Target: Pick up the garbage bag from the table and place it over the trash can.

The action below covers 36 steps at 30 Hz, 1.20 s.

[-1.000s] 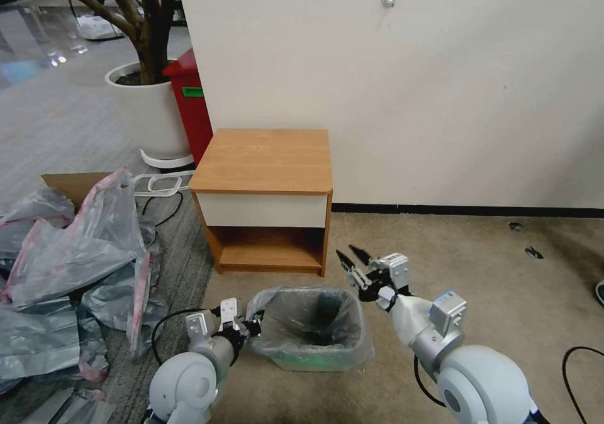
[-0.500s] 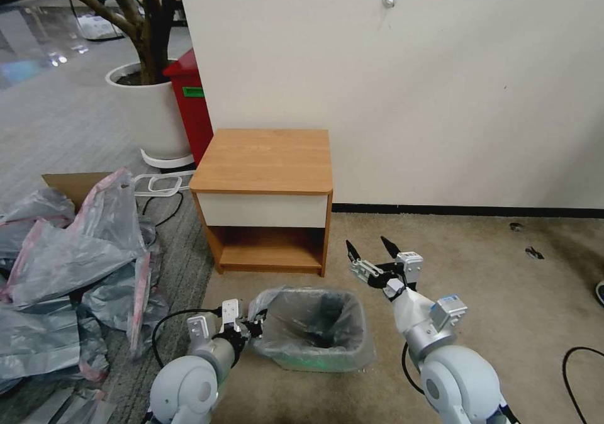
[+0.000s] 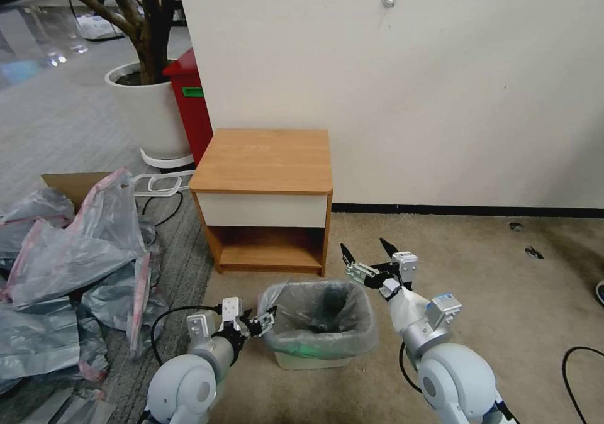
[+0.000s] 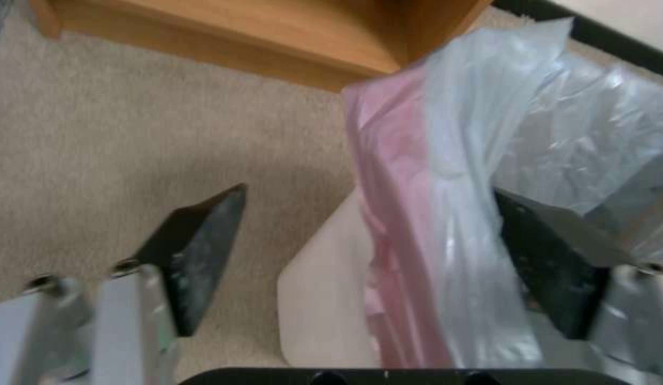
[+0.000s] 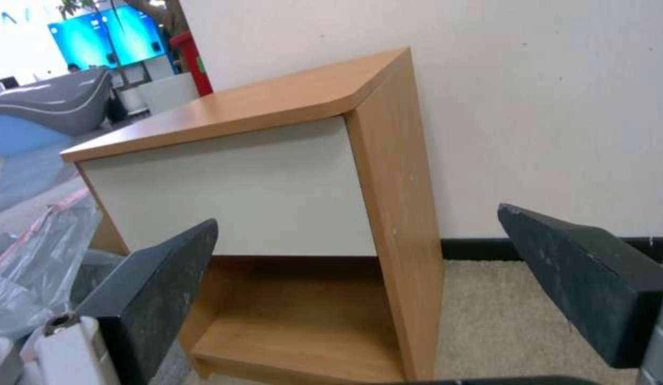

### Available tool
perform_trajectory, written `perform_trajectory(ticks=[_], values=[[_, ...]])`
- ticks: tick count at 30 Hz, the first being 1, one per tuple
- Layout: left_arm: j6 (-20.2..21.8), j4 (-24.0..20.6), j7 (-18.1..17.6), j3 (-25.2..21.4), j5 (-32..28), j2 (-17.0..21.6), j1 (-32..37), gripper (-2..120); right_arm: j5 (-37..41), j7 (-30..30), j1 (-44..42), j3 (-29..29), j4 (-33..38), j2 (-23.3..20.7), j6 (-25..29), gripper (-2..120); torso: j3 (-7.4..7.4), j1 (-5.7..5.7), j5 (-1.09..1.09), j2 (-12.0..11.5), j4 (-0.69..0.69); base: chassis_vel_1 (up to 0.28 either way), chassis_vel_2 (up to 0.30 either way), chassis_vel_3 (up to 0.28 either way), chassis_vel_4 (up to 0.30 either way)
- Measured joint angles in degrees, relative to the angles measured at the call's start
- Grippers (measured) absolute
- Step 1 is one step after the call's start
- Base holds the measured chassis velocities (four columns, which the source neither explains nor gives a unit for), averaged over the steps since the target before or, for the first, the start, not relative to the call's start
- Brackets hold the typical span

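We judge the task to be at its last step: the garbage bag (image 3: 318, 314) is already lining the trash can (image 3: 314, 360), its grey plastic folded out over the rim on all the sides we can see from the head view, and the top of the bench (image 3: 264, 158) behind it is bare. The trash can stands on the carpet just in front of the bench's open lower shelf. Our left gripper (image 3: 263, 323) sits low at the left corner of the can with its fingers apart; in the left wrist view the pink-edged fold of the bag (image 4: 446, 224) hangs between the two fingers, one finger (image 4: 196, 251) out over the carpet and the other against the plastic, so the bag is straddled but not clamped. Our right gripper (image 3: 366, 255) hovers just above and behind the can's right rear corner, fingers spread wide and holding nothing, facing the bench's white drawer front (image 5: 239, 187). What the next move calls for, we think, is either smoothing the pink rim further down over the left corner, where it bunches up, or lifting both arms straight away without snagging the thin plastic and dragging it back off the rim.
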Motion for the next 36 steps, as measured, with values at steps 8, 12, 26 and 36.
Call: perform_trajectory(ticks=[8, 12, 26, 36], values=[[-0.37, -2.27, 2.53, -0.61, 0.82, 1.32, 0.59, 100, -0.36, 0.16, 0.05, -0.65, 0.13, 0.35, -0.09, 100, 0.00, 0.00, 0.00, 0.00, 0.00, 0.000, 0.000, 0.000, 0.000], [-10.77, -3.06, 9.37, -1.50, 11.82, 2.43, 2.04, 100, -3.92, 3.96, -0.85, -0.43, -1.90, 1.88, 0.31, 100, 0.00, 0.00, -0.01, 0.00, 0.01, 0.000, 0.000, 0.000, 0.000], [-44.56, 2.66, 14.58, -5.90, 25.90, 2.87, 5.34, 97, -10.37, 4.55, -4.77, 4.14, -5.34, 4.83, 7.33, 100, 0.00, 0.00, 0.00, 0.00, 0.01, 0.000, 0.000, 0.000, 0.000], [-44.61, 2.63, 12.16, -6.51, 25.85, 2.62, 5.09, 96, -11.01, 4.58, -5.25, 4.89, -6.18, 5.72, 8.72, 100, 0.00, 0.00, -0.01, 0.00, 0.00, 0.000, 0.000, 0.000, 0.000]])
